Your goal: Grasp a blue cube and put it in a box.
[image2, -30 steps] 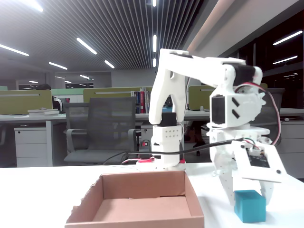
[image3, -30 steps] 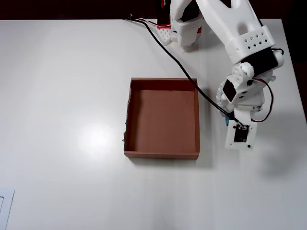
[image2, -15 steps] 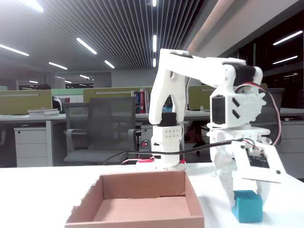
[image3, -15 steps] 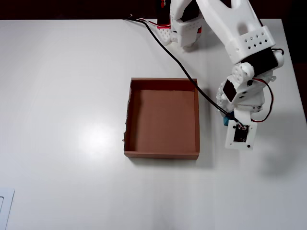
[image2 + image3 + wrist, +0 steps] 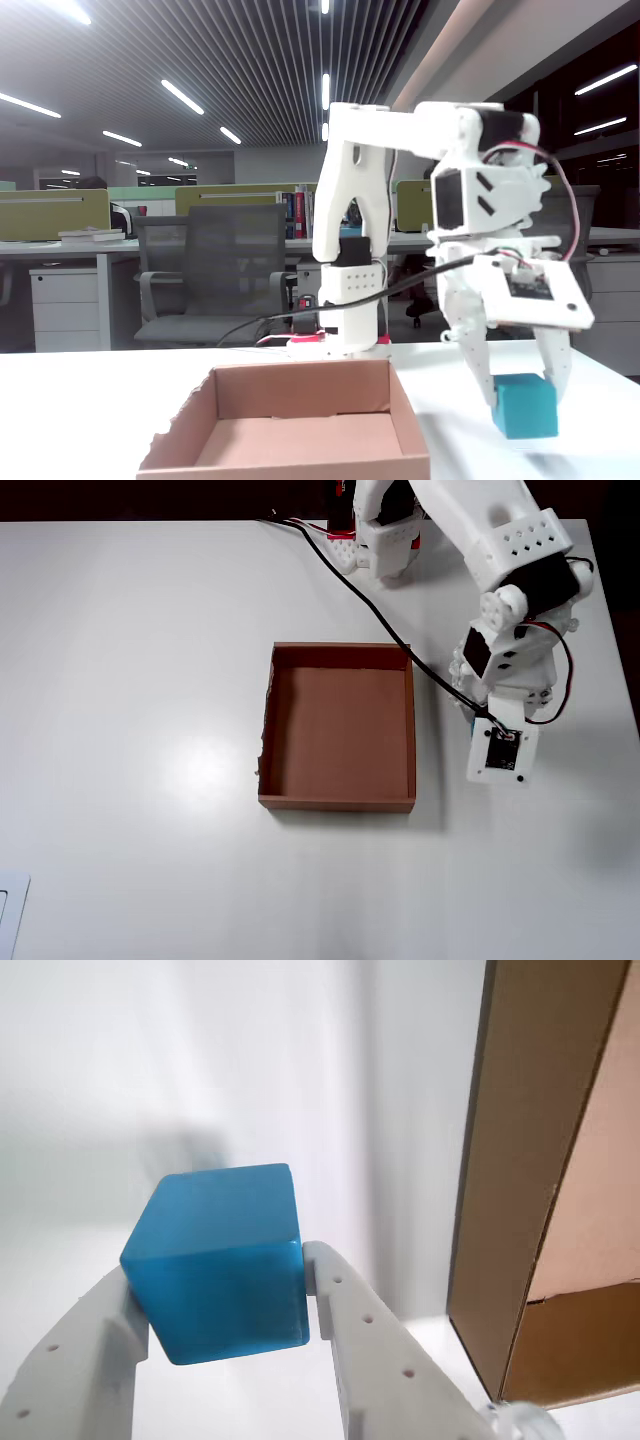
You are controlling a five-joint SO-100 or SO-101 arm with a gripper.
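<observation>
The blue cube (image 5: pixel 220 1260) sits clamped between the 2 white fingers (image 5: pixel 370 1350) of the gripper (image 5: pixel 522 405), which presses on its left and right faces in the wrist view. In the fixed view the cube (image 5: pixel 524 406) hangs just clear of the white table (image 5: pixel 80 410), at 3 o'clock from the box (image 5: pixel 290 425). The overhead view shows the box (image 5: pixel 338 800) open, with a ragged left rim; the arm (image 5: pixel 500 540) reaches down from 12 o'clock beside its right wall.
</observation>
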